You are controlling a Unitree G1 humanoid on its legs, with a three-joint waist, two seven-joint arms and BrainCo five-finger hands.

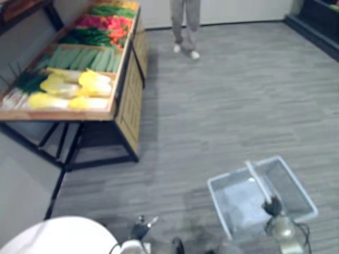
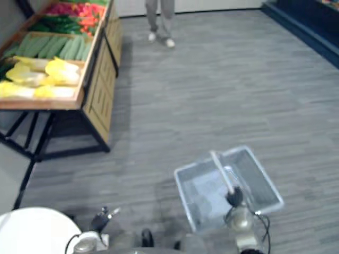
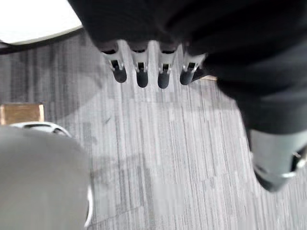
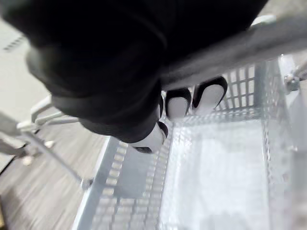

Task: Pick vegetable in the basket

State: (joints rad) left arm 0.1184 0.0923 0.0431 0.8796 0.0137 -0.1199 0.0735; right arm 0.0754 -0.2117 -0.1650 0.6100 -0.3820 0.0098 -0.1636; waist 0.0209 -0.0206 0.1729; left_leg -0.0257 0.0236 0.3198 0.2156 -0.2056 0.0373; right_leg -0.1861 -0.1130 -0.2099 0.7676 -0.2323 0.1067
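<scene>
While the vegetables lie at ten o'clock from the robot, well apart from both hands, the coming move is judged to be a walk toward them before any reach. Grey wood-grain plank floor (image 1: 228, 95) spreads open to twelve o'clock, where a person's grey-trousered legs (image 1: 185, 24) stand. Long wooden produce stand on a black metal frame (image 1: 128, 100) runs lengthwise from nine toward eleven o'clock. Pale grey wire-mesh basket (image 1: 238, 203), at four o'clock, holds no vegetable yet. Yellow-white leafy cabbages (image 1: 79, 87) fill the nearest bay, long axes across the stand; green cucumbers (image 1: 85, 58) lie beyond. Left hand (image 3: 142, 77), the nearer one, hangs straight-fingered, holding nothing; right hand (image 1: 273, 206) is curled round the basket's white bar handle (image 1: 256, 182).
</scene>
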